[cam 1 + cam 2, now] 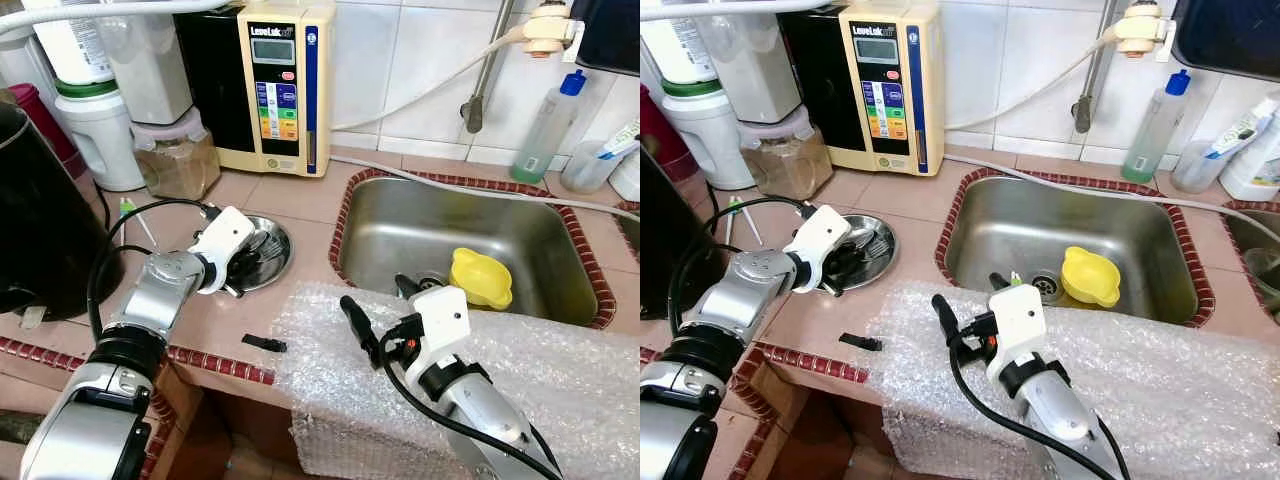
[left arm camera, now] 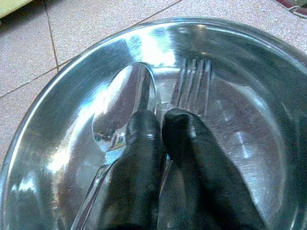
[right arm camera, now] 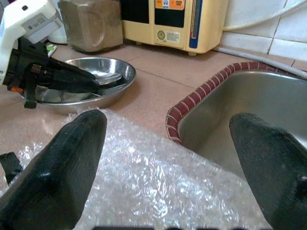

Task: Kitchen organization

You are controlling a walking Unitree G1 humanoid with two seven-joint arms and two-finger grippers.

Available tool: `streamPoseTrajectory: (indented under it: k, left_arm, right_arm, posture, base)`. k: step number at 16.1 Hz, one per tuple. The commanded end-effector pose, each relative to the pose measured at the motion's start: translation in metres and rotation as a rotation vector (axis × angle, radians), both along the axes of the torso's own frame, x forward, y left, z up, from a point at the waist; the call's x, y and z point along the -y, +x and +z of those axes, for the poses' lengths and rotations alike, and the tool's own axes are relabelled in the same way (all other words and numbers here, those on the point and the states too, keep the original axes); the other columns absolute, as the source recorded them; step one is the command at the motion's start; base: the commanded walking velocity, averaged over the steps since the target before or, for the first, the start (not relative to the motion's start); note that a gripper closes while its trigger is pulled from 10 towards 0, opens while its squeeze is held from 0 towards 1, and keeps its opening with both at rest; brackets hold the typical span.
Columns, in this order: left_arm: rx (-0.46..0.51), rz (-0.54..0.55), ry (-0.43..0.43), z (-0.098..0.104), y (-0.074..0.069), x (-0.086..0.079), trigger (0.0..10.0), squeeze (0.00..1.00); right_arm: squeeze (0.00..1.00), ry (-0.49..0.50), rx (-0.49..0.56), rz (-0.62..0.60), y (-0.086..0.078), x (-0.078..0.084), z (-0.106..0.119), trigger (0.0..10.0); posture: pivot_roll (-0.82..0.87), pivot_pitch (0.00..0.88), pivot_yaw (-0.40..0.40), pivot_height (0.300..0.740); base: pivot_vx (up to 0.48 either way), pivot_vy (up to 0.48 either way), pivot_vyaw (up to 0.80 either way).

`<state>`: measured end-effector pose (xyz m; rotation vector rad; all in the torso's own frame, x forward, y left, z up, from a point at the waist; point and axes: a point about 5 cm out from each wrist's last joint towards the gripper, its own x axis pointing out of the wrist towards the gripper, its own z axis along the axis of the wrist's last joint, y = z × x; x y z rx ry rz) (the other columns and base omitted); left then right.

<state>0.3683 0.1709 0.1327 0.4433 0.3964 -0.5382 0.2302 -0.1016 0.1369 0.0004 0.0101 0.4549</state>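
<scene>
Left gripper (image 2: pixel 160 127) pinched narrow inside steel dish (image 1: pixel 272 262), between spoon (image 2: pixel 122 112) and fork (image 2: pixel 194 84); whether it grips either, unclear. Right gripper (image 3: pixel 168 163) wide over bubble wrap (image 1: pixel 560 370). Yellow cup (image 1: pixel 480 277) in sink, dish's 3 o'clock. Early stage; cutlery unsorted.

The handle of the fork (image 2: pixel 194 85) is mostly covered by the closed black fingers (image 2: pixel 139 163) of the left gripper (image 2: pixel 160 120). The steel plate (image 2: pixel 249 62) is cut off by the picture's edges. The sink (image 1: pixel 520 240) front is hidden under the bubble wrap (image 1: pixel 560 370). The small black piece (image 1: pixel 264 343) on the tabletop (image 1: pixel 290 200) cannot be identified.
</scene>
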Motion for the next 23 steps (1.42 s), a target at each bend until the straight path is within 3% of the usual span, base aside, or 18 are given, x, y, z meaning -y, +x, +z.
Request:
streamPoseTrajectory:
  k: [1,4,10,11,12,13,14,18,20,23]
  left_arm:
    - [-0.026,0.031,-0.009,-0.010,-0.004,-0.002,0.0,0.00]
    - [0.098,0.067,-0.060,0.000,-0.001,0.003,0.0,0.00]
    - [0.236,0.097,-0.155,0.012,-0.001,0.011,0.0,0.00]
    - [0.256,0.099,-0.109,0.013,0.000,0.010,0.0,0.00]
    - [0.291,0.101,0.004,0.012,0.000,0.006,0.2,0.00]
    - [0.301,0.098,0.019,0.012,0.000,0.002,10.0,0.69]
    - [0.281,0.107,-0.015,0.012,0.000,-0.001,10.0,1.00]
    - [0.252,0.110,0.036,0.013,0.003,-0.012,10.0,1.00]
    - [0.143,0.057,0.042,0.007,0.001,-0.015,10.0,1.00]
    - [0.095,0.050,0.045,0.002,0.000,-0.015,10.0,1.00]
  right_arm:
    - [0.00,-0.007,0.002,-0.002,0.002,0.002,0.000,10.0]
    - [0.00,-0.010,0.009,-0.003,0.005,0.002,0.000,10.0]
    - [0.00,-0.013,0.011,-0.010,0.004,0.002,-0.001,10.0]
    - [0.00,-0.014,0.012,-0.013,0.004,0.002,-0.001,10.0]
    - [0.00,-0.015,0.011,-0.017,0.004,0.003,-0.002,10.0]
    - [0.00,-0.015,0.011,-0.017,0.004,0.003,-0.002,10.0]
    - [0.00,-0.016,0.013,-0.014,0.005,0.003,-0.001,10.0]
    - [0.00,-0.019,0.012,-0.012,0.005,0.003,-0.002,10.0]
    - [0.00,-0.023,0.009,-0.009,0.005,0.003,-0.002,10.0]
    - [0.00,-0.027,0.012,-0.006,0.006,0.003,-0.002,10.0]
  posture:
    - [0.07,0.000,0.035,0.740]
    - [0.08,0.000,0.034,0.740]
    - [0.08,0.000,0.038,0.740]
    - [0.07,0.000,0.039,0.740]
    - [0.08,0.000,0.039,0.740]
    - [0.08,0.000,0.039,0.740]
    - [0.08,0.000,0.038,0.740]
    - [0.08,0.000,0.034,0.740]
    - [0.08,0.000,0.030,0.740]
    - [0.08,0.000,0.030,0.740]
  base:
    - [0.000,0.000,0.00]
    - [0.000,0.000,0.00]
    - [0.000,0.000,0.00]
    - [0.000,0.000,0.00]
    - [0.000,0.000,0.00]
    - [0.000,0.000,0.00]
    - [0.000,0.000,0.00]
    - [0.000,0.000,0.00]
    - [0.000,0.000,0.00]
    - [0.000,0.000,0.00]
